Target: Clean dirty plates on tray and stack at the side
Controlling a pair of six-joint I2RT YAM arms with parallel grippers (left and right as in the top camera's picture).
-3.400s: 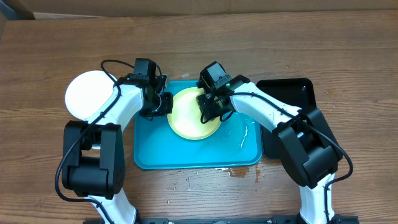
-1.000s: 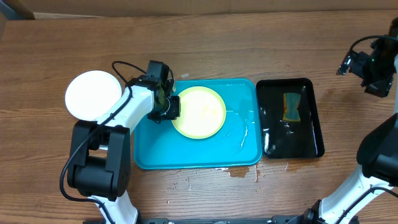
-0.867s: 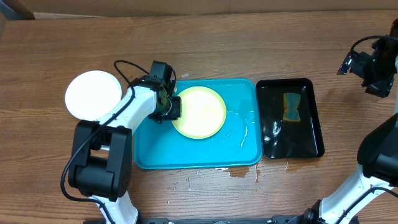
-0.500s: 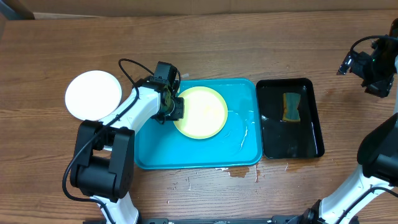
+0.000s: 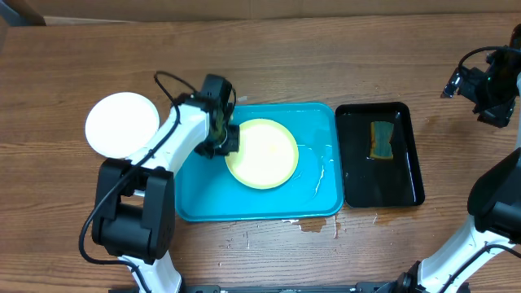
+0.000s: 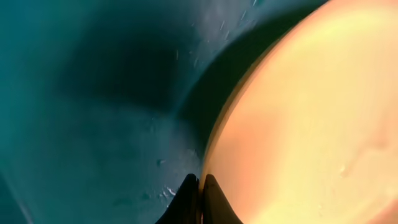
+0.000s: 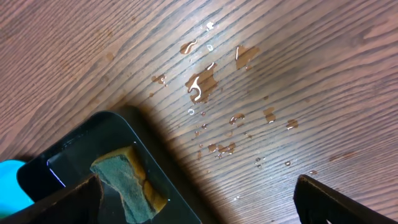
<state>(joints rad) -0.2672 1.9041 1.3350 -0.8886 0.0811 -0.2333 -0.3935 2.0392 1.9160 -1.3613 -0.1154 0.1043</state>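
White plate [image 5: 122, 124] sits flat on the table [image 5: 326, 57] at far left, outside the turquoise tray [image 5: 212, 195]; can't tell from above whether it's one plate or a stack. Left arm [image 5: 175, 142] runs up from its base at the near-left edge, then bends right over the tray's left rim, wrist pitched down. Left gripper [image 5: 225, 140] is at the left edge of the yellow-green plate [image 5: 262, 153], which lies in the left-centre of the tray. In the left wrist view the fingertips [image 6: 189, 196] are pinched together with the plate rim running straight into them, so the jaws are clamped on that rim. A dark shadow sits under the plate edge there; how far it is off the tray floor I can't tell. Wet streaks show on the tray right of the plate. Black tray [image 5: 403, 183] sits just beside the turquoise one, with a sponge [image 5: 381, 140] lying in its upper half. Right arm [image 5: 496, 195] is raised at the far right, partly cut off by the frame. Right gripper [image 7: 199, 186] hangs over bare wood with jaws spread wide, holding nothing; water drops [image 7: 202, 84] are on the table below it.
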